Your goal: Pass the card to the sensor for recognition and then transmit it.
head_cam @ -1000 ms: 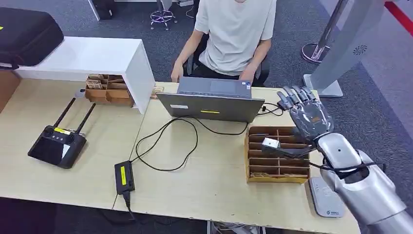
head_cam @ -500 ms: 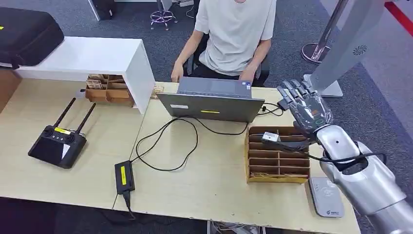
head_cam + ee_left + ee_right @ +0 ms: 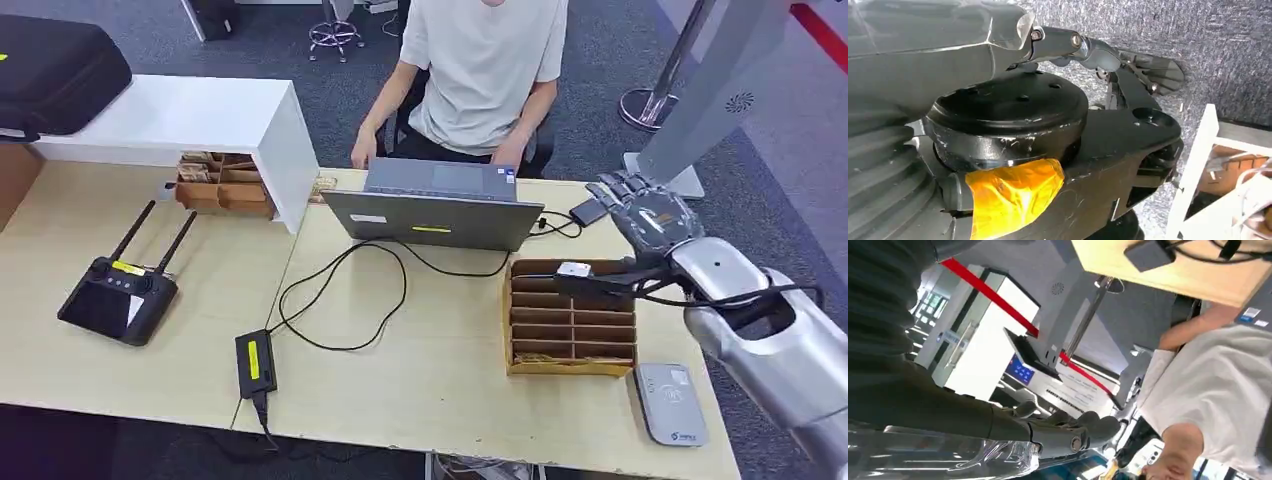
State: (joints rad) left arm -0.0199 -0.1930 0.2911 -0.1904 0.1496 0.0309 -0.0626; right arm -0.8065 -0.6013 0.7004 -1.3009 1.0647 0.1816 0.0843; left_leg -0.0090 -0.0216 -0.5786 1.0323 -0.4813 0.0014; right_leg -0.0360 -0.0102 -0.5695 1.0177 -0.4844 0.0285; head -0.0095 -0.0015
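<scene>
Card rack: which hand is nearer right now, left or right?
Right. The right hand hovers beside the far right corner of the card rack, its thumb reaching over the top slots. The left hand hangs low over dark carpet, away from the table.

Open grey laptop (image 3: pixel 440 205) at desk's far edge, person in pale T-shirt (image 3: pixel 483 70) behind it. Left of laptop: white shelf (image 3: pixel 190 118), black antenna controller (image 3: pixel 122 288). Power brick (image 3: pixel 254 361) in front.

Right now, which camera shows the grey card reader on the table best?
The head view: the flat grey card reader lies whole at the table's near right corner, beside the brown slotted organizer. I can't make it out in either wrist view.
</scene>
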